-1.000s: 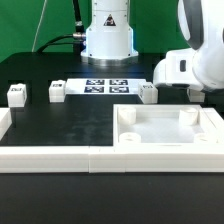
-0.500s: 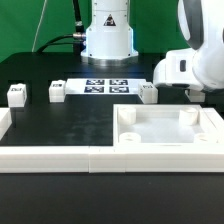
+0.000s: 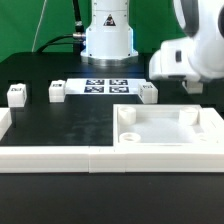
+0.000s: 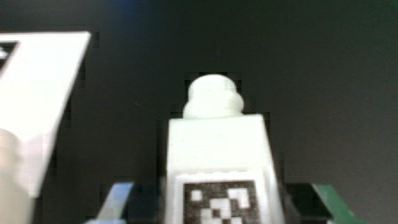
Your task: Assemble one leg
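In the wrist view my gripper is shut on a leg, a small white square-sectioned block with a black-and-white tag on its face and a rounded peg at its far end. The fingers press on both of its sides. In the exterior view the gripper hangs at the right, behind the far right corner of the large white tray. The held leg is hardly visible there. Three more legs stand on the black table: the first leg, the second leg and the third leg.
The marker board lies at the back middle, in front of the robot base. A white rail runs along the table's front edge and up the left side. A white flat surface shows beside the held leg in the wrist view.
The gripper has risen a little, still behind the tray's far right corner. The three legs on the table and the tray have not moved.
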You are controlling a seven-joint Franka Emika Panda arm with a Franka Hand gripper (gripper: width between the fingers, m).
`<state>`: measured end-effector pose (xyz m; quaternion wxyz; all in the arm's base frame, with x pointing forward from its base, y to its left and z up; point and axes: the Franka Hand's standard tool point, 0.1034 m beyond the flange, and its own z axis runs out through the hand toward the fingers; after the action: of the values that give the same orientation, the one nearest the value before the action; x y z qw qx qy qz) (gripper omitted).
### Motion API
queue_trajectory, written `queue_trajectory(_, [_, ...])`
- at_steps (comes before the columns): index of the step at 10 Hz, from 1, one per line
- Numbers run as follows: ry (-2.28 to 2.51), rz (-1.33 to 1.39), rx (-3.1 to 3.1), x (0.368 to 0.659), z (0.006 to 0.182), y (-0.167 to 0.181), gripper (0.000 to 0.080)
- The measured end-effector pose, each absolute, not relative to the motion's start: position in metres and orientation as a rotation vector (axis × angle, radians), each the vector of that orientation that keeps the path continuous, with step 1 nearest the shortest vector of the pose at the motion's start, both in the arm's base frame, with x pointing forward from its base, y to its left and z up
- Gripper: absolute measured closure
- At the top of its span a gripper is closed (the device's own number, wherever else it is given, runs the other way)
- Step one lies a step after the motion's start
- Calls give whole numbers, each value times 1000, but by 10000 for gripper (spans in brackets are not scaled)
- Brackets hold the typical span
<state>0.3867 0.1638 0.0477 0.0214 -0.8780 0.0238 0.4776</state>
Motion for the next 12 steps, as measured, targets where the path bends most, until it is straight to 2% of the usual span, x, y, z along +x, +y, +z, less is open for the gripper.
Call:
queue_trajectory(2, [64, 1432, -2749, 396, 66, 163, 511])
queue_trajectory(4, [66, 1393, -2765, 399, 62, 165, 511])
queue_trajectory(8, [-15, 817, -2958, 426, 49, 154, 511])
queue_trajectory(12, [-80, 362, -3053, 443, 82, 141, 511])
